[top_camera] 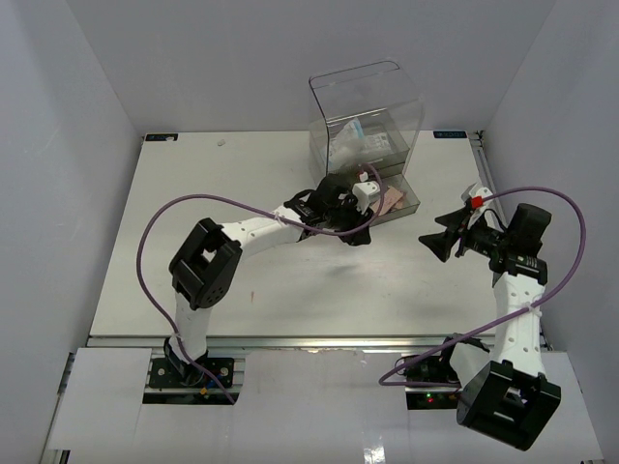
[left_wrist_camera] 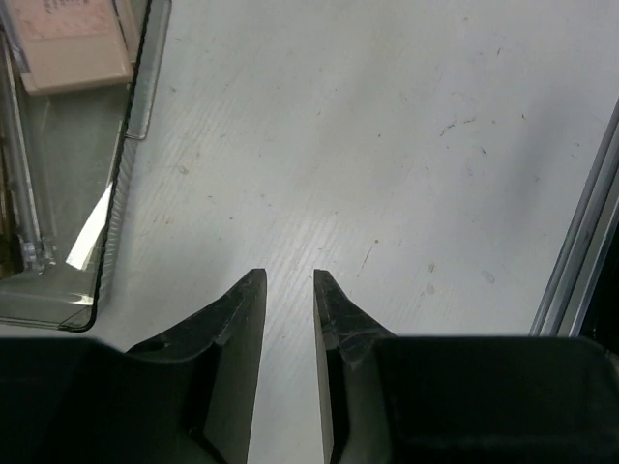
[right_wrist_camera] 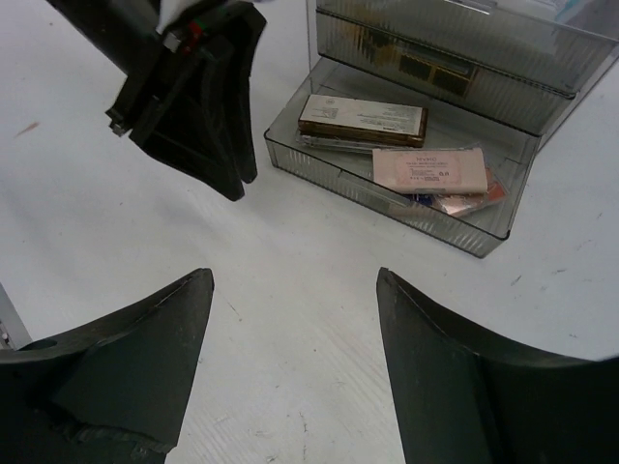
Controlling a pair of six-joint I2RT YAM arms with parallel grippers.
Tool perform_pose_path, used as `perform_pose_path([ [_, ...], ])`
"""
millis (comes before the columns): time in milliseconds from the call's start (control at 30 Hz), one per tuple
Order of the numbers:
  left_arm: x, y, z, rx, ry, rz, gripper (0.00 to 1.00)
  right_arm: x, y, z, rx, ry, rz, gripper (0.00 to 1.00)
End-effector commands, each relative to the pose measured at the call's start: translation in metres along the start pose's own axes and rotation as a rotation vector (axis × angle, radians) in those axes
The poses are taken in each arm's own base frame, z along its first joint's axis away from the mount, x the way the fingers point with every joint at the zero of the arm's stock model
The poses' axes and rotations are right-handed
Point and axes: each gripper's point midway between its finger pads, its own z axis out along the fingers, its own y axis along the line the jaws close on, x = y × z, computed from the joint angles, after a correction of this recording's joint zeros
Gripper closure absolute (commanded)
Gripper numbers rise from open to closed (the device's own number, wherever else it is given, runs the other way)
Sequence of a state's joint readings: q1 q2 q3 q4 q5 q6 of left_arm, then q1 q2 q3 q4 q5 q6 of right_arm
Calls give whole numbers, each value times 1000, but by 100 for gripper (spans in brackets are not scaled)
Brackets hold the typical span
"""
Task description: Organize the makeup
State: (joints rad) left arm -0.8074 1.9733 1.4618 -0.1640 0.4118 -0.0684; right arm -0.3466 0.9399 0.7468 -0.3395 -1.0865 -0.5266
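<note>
The clear box's bottom drawer (right_wrist_camera: 387, 198) is pulled out onto the table. In it lie a brown palette (right_wrist_camera: 363, 118) and a pink palette (right_wrist_camera: 430, 169), with a multicoloured one (right_wrist_camera: 466, 202) partly hidden under the pink. White-blue sachets (top_camera: 360, 133) show through the box's upper part. My left gripper (top_camera: 360, 230) hovers just in front of the drawer, on its left side. Its jaws stand a narrow gap apart over bare table, with nothing between them (left_wrist_camera: 290, 277). My right gripper (right_wrist_camera: 290, 280) is wide open and empty, a little way right of the drawer (top_camera: 440, 242).
The clear acrylic drawer box (top_camera: 366, 106) stands at the back of the table, its upper drawers (right_wrist_camera: 455, 48) pushed in. The left wrist view shows the drawer's corner (left_wrist_camera: 116, 193) and the pink palette (left_wrist_camera: 73, 43) at its left edge, and a metal rail (left_wrist_camera: 580, 261) at its right.
</note>
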Motion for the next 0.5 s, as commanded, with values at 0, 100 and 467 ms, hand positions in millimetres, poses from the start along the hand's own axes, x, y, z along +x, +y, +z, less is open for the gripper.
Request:
perform_pose_path([
  [0, -7, -14, 20, 52, -7, 37, 65, -11, 13, -2, -61, -65, -151, 28],
  [100, 0, -2, 41, 17, 21, 51, 71, -12, 15, -3, -62, -72, -177, 33],
  [467, -3, 40, 87, -172, 39, 176, 76, -13, 13, -4, -53, -73, -177, 38],
])
